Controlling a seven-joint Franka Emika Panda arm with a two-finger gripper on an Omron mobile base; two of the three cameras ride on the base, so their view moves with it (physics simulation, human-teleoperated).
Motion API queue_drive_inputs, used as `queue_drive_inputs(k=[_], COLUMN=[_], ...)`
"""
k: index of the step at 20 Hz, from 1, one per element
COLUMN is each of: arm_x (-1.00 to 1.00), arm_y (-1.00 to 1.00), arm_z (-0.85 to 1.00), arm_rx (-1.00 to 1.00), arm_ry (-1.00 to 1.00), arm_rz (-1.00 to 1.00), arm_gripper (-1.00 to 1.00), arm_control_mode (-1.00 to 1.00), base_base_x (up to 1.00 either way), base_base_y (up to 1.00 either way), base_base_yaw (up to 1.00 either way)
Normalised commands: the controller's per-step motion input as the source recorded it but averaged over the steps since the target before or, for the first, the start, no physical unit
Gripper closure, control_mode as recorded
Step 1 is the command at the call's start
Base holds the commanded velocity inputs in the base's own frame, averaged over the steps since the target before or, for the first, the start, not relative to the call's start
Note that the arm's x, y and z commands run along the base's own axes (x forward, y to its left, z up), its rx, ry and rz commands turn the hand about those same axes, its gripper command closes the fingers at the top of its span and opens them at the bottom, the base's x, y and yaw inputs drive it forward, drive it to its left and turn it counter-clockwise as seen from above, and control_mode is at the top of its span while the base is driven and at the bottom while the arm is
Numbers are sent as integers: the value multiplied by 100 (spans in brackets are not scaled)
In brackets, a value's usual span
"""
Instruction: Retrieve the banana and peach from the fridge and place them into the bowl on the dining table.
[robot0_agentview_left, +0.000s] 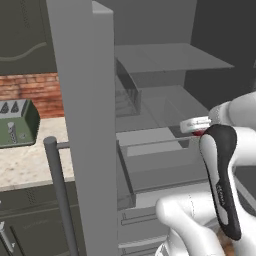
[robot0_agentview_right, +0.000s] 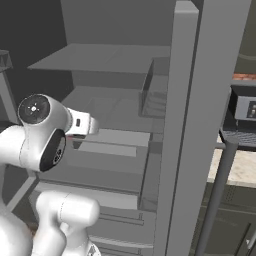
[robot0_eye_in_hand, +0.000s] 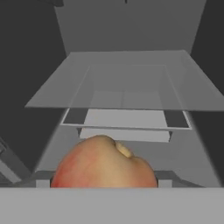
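The peach (robot0_eye_in_hand: 103, 164), orange-red with a pale yellow patch, sits very close at the bottom of the hand view, between both fingertips. My gripper (robot0_agentview_left: 196, 128) is shut on it, just in front of the open fridge (robot0_agentview_left: 160, 115). From the left base view only a small red sliver of the peach (robot0_agentview_left: 199, 133) peeks out under the white hand. Ahead of the hand lie the fridge's grey glass shelves (robot0_eye_in_hand: 127, 87) and a lower tray. The banana, the bowl and the dining table are out of view.
The open fridge door (robot0_agentview_left: 85, 125) stands tall on the left, with its bar handle (robot0_agentview_left: 57, 190) in front. Beyond it are a stone counter (robot0_agentview_left: 30, 162), a green appliance (robot0_agentview_left: 15, 122) and a brick wall. The other door (robot0_agentview_right: 187, 125) stands at the right.
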Motion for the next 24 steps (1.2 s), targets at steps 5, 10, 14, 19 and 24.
queue_drive_inputs(k=[5, 10, 14, 19, 24], arm_x=[-99, -57, 0, 0, 0], arm_y=[-8, -5, 0, 0, 0], arm_z=[0, 0, 0, 0, 0], arm_rx=[0, 0, 0, 0, 0], arm_ry=[0, 0, 0, 0, 0], arm_rz=[0, 0, 0, 0, 0], arm_gripper=[100, 100, 100, 100, 100], arm_control_mode=[-100, 100, 100, 100, 100], base_base_x=[0, -34, -91, -99, -52], base_base_y=[0, 0, -6, 0, 0], base_base_yaw=[0, 0, 0, -8, -26])
